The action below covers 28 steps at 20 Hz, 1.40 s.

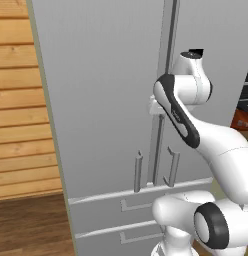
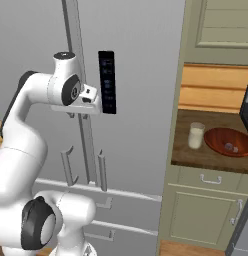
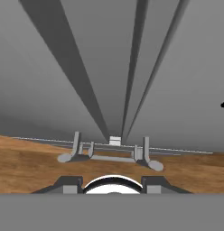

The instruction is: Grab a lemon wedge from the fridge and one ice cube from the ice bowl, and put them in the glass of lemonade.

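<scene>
**Pincer Positioned at Fridge Door Seam, Doors Shut**

Pincer (image 2: 76, 114) is raised against the front of the fridge (image 1: 101, 100), close to the vertical seam between the two upper doors. In the hand view both fingertips (image 3: 71, 184) sit apart with nothing between them, so the pincer reads as partly open and empty. The hand camera looks down along the door face, which suggests the hand is turned downward to line up with a door handle.

Both doors are closed. The flat strip and dark gap of the seam run directly beside the pincer and carry on above and below it. Two short handles (image 2: 102, 172) stand lower, below the pincer, just over the drawer fronts (image 1: 131, 205). A black panel (image 2: 107, 82) is mounted on the door just beside the pincer, toward the cabinets.

The lemon wedge cannot be seen; as a judgement, it is behind the closed doors, so opening one door is the step in hand, and the task is at an early stage.

The glass of lemonade (image 2: 196, 135) stands upright on the wooden tabletop (image 2: 188, 155), well off to the pincer's side and lower. The ice bowl (image 2: 228, 142) rests just beside the glass, farther from the pincer, with pale pieces in it. Both are placed near the front edge, likely for easy reach.

Beige cabinets (image 2: 206, 215) sit under the tabletop. On the opposite side of the pincer, a wood-plank wall (image 1: 21, 100) meets a dark wooden floor (image 1: 31, 225).
</scene>
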Tool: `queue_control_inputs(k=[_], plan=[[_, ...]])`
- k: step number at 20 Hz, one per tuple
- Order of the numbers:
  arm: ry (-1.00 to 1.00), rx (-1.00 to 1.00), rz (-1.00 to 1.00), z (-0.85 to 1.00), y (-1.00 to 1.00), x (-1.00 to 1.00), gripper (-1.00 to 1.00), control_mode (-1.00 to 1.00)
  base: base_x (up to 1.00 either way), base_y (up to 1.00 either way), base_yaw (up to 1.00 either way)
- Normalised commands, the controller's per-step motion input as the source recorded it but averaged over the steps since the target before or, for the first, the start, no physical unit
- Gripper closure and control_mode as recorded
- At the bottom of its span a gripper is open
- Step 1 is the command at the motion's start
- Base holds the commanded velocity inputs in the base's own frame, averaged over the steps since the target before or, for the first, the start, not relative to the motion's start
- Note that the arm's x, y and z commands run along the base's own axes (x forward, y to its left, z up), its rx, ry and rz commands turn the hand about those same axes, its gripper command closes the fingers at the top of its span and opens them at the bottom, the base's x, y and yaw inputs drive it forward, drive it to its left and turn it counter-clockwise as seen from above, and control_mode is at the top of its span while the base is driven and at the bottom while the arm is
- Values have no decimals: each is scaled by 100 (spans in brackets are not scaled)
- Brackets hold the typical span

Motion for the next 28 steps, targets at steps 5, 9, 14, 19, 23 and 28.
queue_control_inputs(k=[5, 9, 14, 19, 23, 28], plan=[[0, 1, 0, 0, 0, -54, -100, -100, 0, 0, 0], [0, 2, 0, -1, 0, -74, -100, -100, 0, 0, 0], [3, 0, 0, -24, 0, -45, -100, -100, 0, 0, 0], [7, 0, 0, -18, 0, -18, -100, -100, 0, 0, 0], [0, 0, 0, 0, 0, 0, -100, 100, 0, 0, 0], [0, 0, 0, 0, 0, 0, -100, 100, -11, -3, -1]])
